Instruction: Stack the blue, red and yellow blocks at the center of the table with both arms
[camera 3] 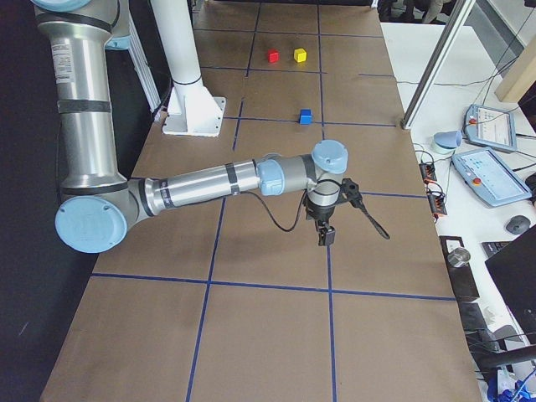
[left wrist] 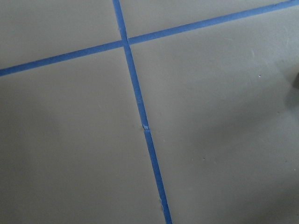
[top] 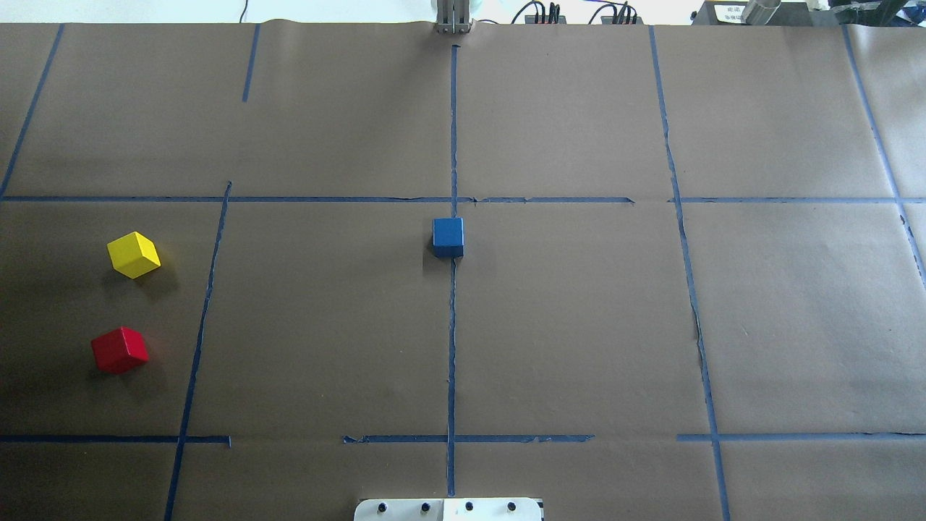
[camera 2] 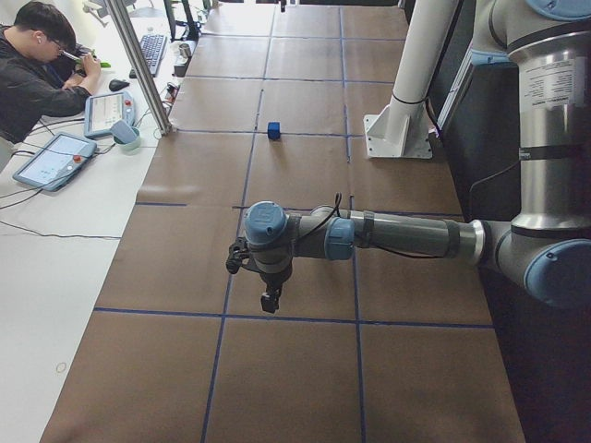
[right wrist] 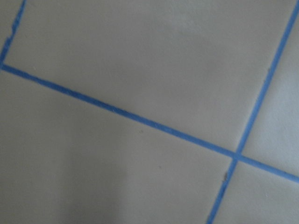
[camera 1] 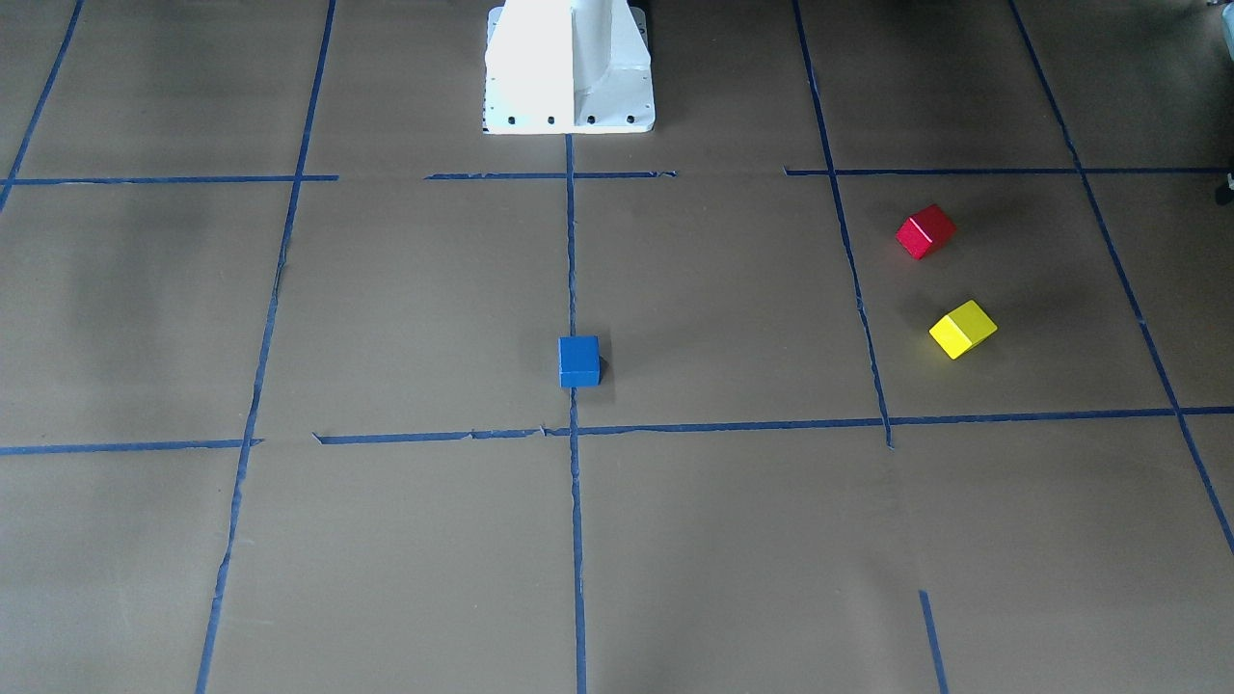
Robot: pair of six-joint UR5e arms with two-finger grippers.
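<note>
The blue block (top: pixel 448 236) sits on the centre tape line near the table's middle; it also shows in the front view (camera 1: pixel 578 360). The yellow block (top: pixel 134 254) and the red block (top: pixel 119 350) lie apart on the robot's left side, the red one nearer the robot. Neither gripper shows in the overhead or front view. The left gripper (camera 2: pixel 270 300) hangs fingers down over bare paper at the table's left end. The right gripper (camera 3: pixel 323 234) hangs the same way at the right end. I cannot tell whether either is open or shut. Both wrist views show paper and tape, the left one also a sliver of a block at its right edge.
The robot's white base (camera 1: pixel 569 67) stands at the near middle edge of the table. Blue tape lines (top: pixel 452 325) divide the brown paper into squares. An operator (camera 2: pixel 37 65) sits at a side desk with tablets (camera 2: pixel 55 159) beyond the table's far edge.
</note>
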